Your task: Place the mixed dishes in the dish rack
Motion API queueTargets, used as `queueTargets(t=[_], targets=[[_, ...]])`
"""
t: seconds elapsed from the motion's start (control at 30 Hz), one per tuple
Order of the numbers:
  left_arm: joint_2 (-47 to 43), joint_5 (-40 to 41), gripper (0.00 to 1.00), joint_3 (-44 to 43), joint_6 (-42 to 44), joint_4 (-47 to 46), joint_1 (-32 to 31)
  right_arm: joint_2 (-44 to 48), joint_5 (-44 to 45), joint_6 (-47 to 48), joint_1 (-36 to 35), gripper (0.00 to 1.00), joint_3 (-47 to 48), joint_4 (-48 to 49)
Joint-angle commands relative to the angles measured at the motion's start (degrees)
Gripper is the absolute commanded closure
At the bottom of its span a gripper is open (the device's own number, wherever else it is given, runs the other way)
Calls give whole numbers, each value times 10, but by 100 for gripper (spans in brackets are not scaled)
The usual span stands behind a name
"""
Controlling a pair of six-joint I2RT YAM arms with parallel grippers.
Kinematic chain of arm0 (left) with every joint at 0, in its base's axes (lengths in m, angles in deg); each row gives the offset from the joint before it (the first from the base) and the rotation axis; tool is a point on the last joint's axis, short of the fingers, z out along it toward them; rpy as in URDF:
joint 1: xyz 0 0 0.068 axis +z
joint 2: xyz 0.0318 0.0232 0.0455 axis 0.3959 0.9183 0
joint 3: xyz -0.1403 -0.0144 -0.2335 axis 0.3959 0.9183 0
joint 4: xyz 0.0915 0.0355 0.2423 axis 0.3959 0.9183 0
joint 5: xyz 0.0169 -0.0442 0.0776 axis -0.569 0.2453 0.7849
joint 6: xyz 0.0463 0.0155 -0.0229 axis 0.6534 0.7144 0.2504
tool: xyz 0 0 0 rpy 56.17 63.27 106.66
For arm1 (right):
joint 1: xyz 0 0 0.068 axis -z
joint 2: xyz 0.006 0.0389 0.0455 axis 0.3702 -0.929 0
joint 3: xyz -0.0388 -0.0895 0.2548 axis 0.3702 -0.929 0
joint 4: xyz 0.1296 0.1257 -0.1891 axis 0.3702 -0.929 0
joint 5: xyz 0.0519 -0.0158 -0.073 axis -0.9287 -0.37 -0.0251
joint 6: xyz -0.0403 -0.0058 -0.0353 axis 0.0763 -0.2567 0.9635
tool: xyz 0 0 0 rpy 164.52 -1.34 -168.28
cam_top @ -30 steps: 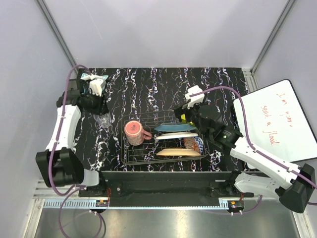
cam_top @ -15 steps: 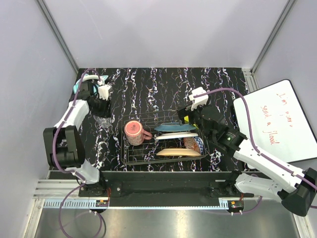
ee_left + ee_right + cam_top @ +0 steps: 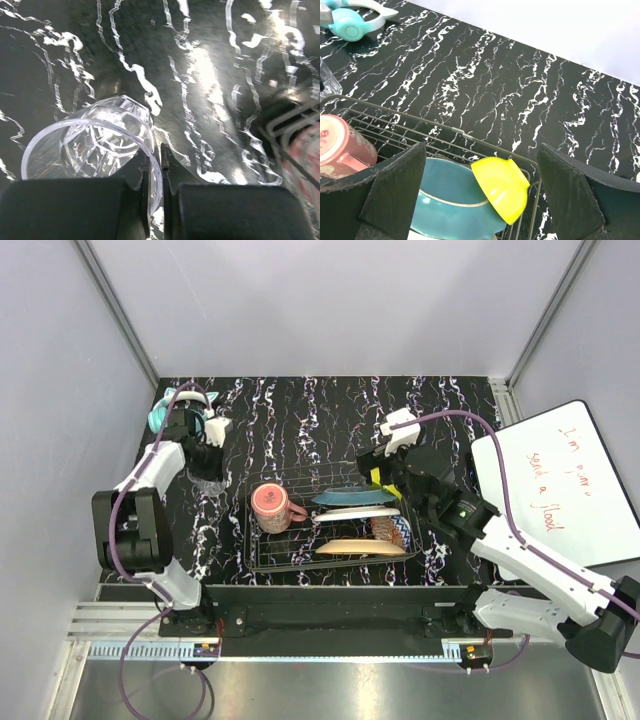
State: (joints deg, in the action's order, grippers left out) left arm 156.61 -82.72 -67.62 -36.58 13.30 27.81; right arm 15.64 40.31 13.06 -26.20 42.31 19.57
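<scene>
Left wrist: left tool [image 3: 155,167] low over bench [image 3: 225,75], pinching rim of small clear glass [image 3: 90,145]. Right tool [image 3: 481,150] spread wide above yellow-green bowl [image 3: 501,187] in dish rack [image 3: 420,122].

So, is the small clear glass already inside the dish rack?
No, the small clear glass is outside the dish rack, over the marble table, its rim pinched between the left fingers.

The left end effector [image 3: 155,161] has dropped to clamp the small clear glass [image 3: 90,150].
</scene>
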Motion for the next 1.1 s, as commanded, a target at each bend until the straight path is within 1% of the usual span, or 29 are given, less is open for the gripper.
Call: queueTargets(t=[0.0,0.07,0.1,0.13,0.17,0.2,0.23,0.27,0.3,0.33,0.37,0.4,0.43,0.47,0.5,0.53,0.57,0.6,0.63,0.67,0.7,0.73,0.77,0.83,0.9,0.93,0.97,1.07], targets=[[-118,-62,100,-55,-27,51,2,-12,-22,-9,5,0,43,5],[-170,-112,100,-85,-45,62,3,-24,-57,-16,5,0,58,5],[-223,-158,100,-96,-54,63,7,-30,-70,-21,5,0,65,5],[-248,-180,100,-120,-72,63,13,-38,-83,-23,5,0,72,6],[-271,-199,100,-133,-81,59,15,-44,-105,-44,4,0,84,8],[-307,-249,100,-146,-91,56,18,-51,-121,-58,7,0,92,7],[-323,-275,100,-170,-117,54,24,-63,-140,-65,9,0,100,6],[-353,-303,100,-178,-132,46,26,-67,-182,-75,12,0,116,8],[-370,-354,100,-172,-174,29,34,-78,-211,-106,26,0,125,9],[-386,-374,100,-164,-202,-11,36,-81,-272,-125,38,0,133,14],[-409,-391,100,-157,-218,-27,37,-85,-303,-146,50,0,149,29],[-411,-435,100,-151,-278,-40,36,-93,-335,-192,76,0,155,41],[-412,-456,100,-145,-311,-76,36,-95,-383,-222,90,0,161,81],[-412,-475,100,-135,-352,-115,36,-98,-412,-254,104,0,160,108],[-414,-503,100,-90,-461,-171,37,-108,-444,-334,122,0,156,143],[-417,-514,100,-62,-527,-316,38,-116,-513,-380,155,0,150,221],[-415,-519,100,-33,-598,-401,37,-126,-544,-425,171,0,151,261],[-410,-521,100,22,-743,-487,38,-149,-570,-517,183,0,153,299],[-400,-520,100,43,-805,-640,37,-160,-615,-557,196,0,155,377],[-383,-513,100,51,-832,-663,38,-170,-631,-627,200,0,158,410],[-376,-509,100,57,-834,-668,32,-188,-642,-655,201,0,160,436],[-367,-507,100,59,-842,-697,32,-197,-663,-680,205,1,164,479],[-361,-509,100,59,-854,-716,31,-204,-669,-722,206,0,165,499],[-348,-506,100,49,-860,-731,26,-232,-688,-756,208,1,168,553],[-340,-500,100,36,-868,-749,19,-261,-701,-791,209,0,171,574],[-333,-500,100,31,-867,-751,16,-270,-705,-805,208,0,171,607],[-331,-500,100,22,-873,-756,9,-288,-709,-821,208,0,173,612],[-321,-493,100,13,-880,-775,-4,-312,-729,-813,207,0,186,586]])
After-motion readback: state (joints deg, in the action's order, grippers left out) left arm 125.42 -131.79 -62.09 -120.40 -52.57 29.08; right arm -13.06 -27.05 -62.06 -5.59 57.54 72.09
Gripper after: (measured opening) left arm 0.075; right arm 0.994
